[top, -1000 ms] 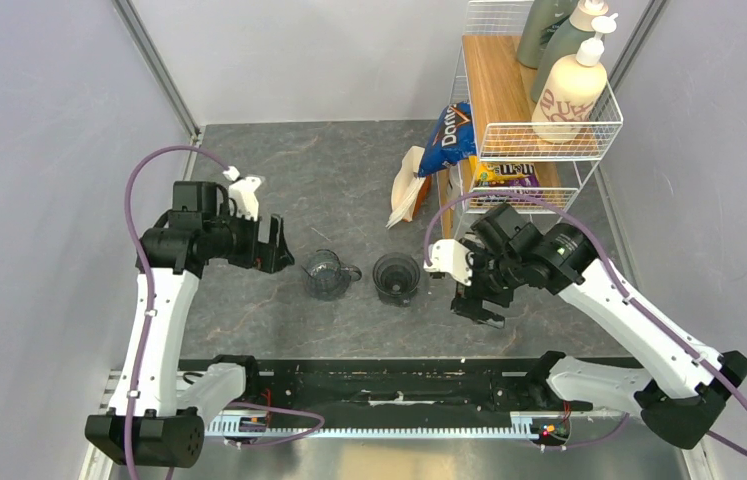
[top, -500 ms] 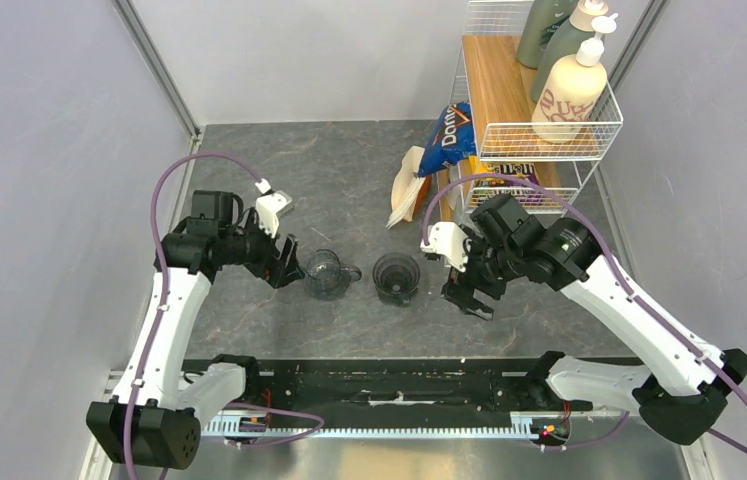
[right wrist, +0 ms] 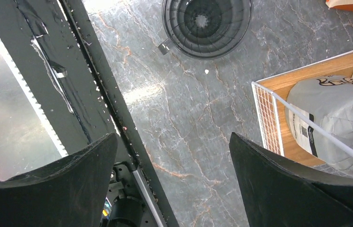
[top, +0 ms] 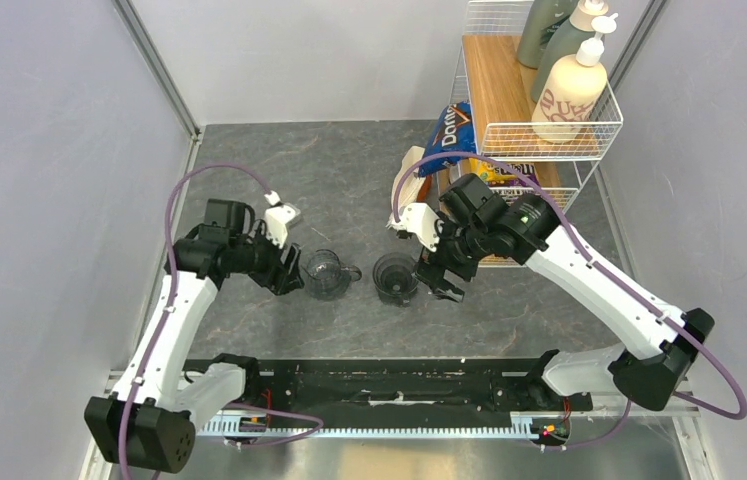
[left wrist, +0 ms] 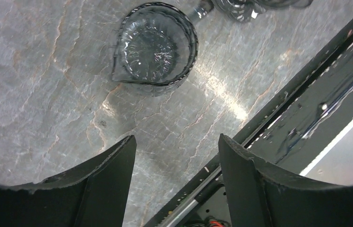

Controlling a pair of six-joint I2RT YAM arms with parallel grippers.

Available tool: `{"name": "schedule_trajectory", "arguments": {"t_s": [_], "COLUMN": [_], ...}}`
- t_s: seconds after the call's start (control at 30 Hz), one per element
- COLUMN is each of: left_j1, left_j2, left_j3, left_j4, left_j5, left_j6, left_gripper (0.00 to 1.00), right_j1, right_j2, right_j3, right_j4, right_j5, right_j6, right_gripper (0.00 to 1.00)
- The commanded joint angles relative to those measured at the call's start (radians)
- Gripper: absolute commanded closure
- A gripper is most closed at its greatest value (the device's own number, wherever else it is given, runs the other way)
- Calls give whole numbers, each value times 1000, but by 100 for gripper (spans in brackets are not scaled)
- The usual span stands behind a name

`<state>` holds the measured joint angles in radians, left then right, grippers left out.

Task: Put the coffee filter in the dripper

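Observation:
The dripper [top: 396, 278], a dark ribbed funnel cup, stands on the grey table; it also shows at the top of the right wrist view [right wrist: 206, 22] and at the top edge of the left wrist view [left wrist: 250, 5]. A flat beige-and-white packet [top: 408, 188] of coffee filters leans behind the dripper. My left gripper [top: 289, 272] is open and empty just left of the clear glass jug [top: 326, 272]; its jaws [left wrist: 176, 142] stand wide apart. My right gripper [top: 439, 280] is open and empty just right of the dripper, jaws [right wrist: 173, 142] wide apart.
A white wire rack [top: 549, 140] with bottles, a wooden shelf and snack bags stands at the back right; its corner shows in the right wrist view [right wrist: 269, 113]. A blue chip bag [top: 446, 137] leans on it. The black rail [top: 379, 380] runs along the near edge.
My left gripper has moved right, close to the glass jug. My right arm has swung left and away from me, bringing its gripper next to the dripper.

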<state>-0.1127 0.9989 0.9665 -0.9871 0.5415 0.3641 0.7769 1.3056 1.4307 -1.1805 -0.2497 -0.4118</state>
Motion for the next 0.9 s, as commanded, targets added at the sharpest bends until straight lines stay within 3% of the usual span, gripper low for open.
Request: {"name": "schedule_trajectory", "arguments": {"t_s": [0.0,0.13,0.27,0.47,0.87], "left_j1": [-115,-169,-256,-326,-347], "left_j2": [-34,-48,-50,88,275], "left_j3": [-48,-106,-194,-165,-124], "left_j4": [76,79,214,306,493], "left_j5": [-160,-186,-294,-384,-477], "left_j6": [140,147,84,-12,-288], "left_gripper": [29,29,29,32,32], "right_j1": [3,3,3,2,2], "right_j2": [13,16,23,18,-3], "right_j3": [55,44,44,27,14], "right_j4": [22,30,30,31,20], "right_j5": [4,13,35,60,98], "right_j6": [22,32,44,44,46], "right_gripper": [4,3,3,3,3]}}
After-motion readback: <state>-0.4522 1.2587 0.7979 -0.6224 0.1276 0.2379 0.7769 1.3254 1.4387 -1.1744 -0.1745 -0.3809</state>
